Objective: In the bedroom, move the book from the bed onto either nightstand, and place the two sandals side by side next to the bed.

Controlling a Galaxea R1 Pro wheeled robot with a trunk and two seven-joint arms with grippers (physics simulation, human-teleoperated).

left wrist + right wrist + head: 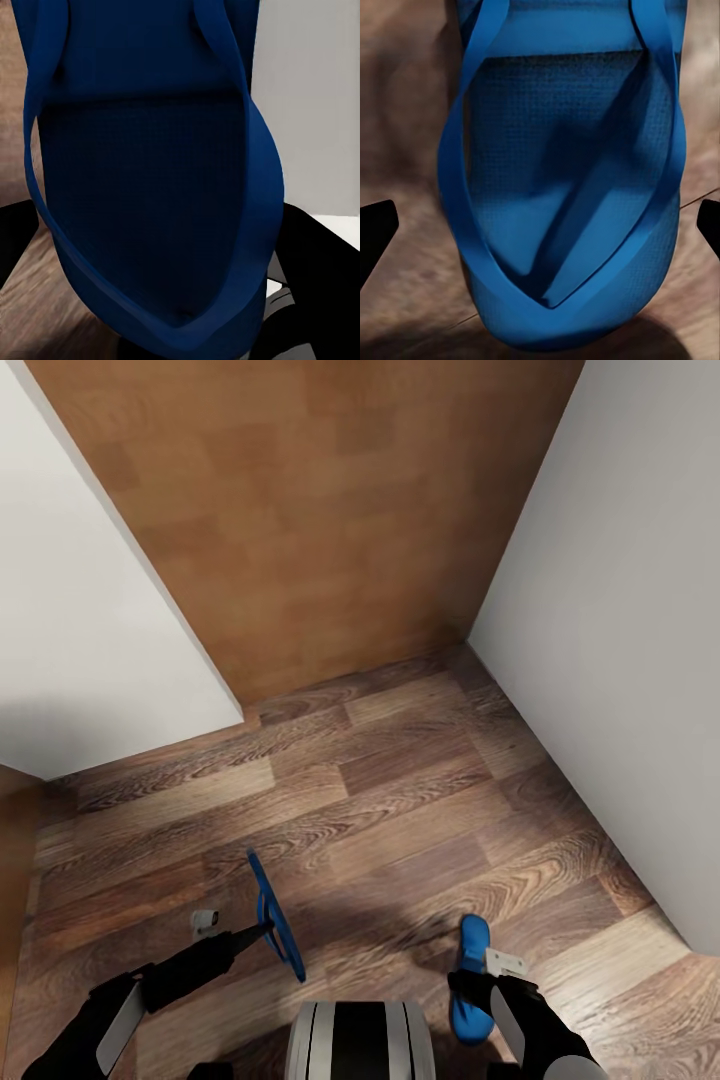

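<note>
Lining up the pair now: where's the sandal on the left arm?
In the head view, the left sandal hangs edge-on at the left hand, above the wood floor, low left of centre.

Two bright blue sandals, one at seven o'clock [272, 916] and one at five o'clock [471, 980], are seen against a brown wood-grain plank floor [400, 800] and white walls [620, 660].

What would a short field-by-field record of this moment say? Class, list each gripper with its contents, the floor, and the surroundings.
Left gripper: holds a blue sandal on edge, above the floor
Right gripper: holds the other sandal, lying flatter
Floor: brown wood planks
Surroundings: white wall on the right, white panel on the left
Bed, book, nightstand: not visible here
</note>
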